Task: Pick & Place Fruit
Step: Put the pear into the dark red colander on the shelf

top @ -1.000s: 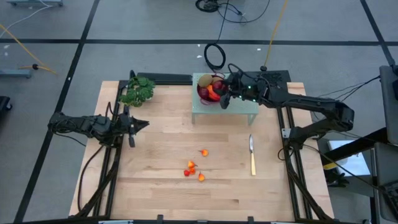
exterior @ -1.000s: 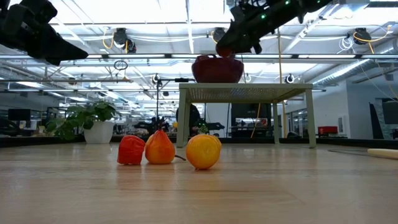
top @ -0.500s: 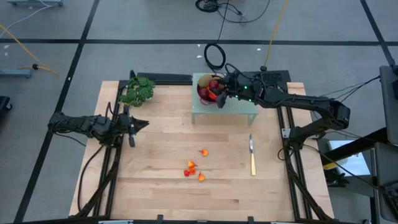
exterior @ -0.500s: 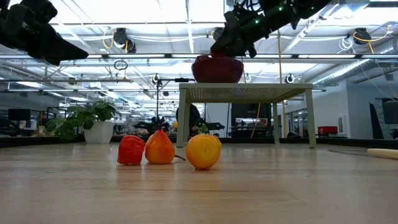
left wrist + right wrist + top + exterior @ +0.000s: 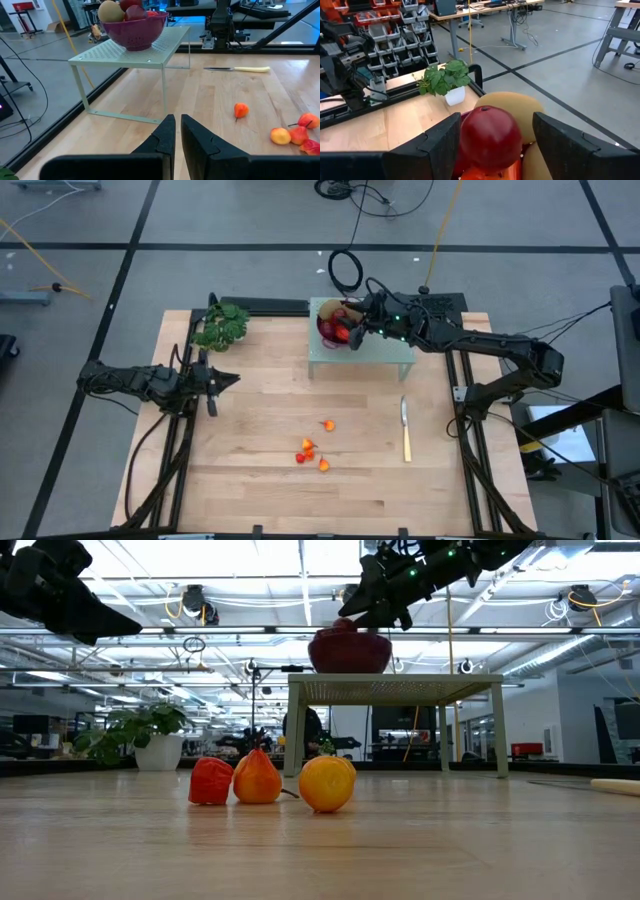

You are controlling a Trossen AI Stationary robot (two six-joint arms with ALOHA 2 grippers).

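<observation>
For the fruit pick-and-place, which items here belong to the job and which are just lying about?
Job: dark red round fruit, kiwi, purple bowl on the green rack, small orange-red fruits, right pincer.
Lying about: knife, potted plant; left pincer waits at the table's left.

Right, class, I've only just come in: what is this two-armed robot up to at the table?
The right gripper hangs open over the dark red bowl on the small pale green stand, its fingers either side of a dark red round fruit piled there with other fruit. Whether it touches the fruit is unclear. Five tiny orange-red fruits lie on the wooden table. The left gripper waits shut at the table's left side.
</observation>
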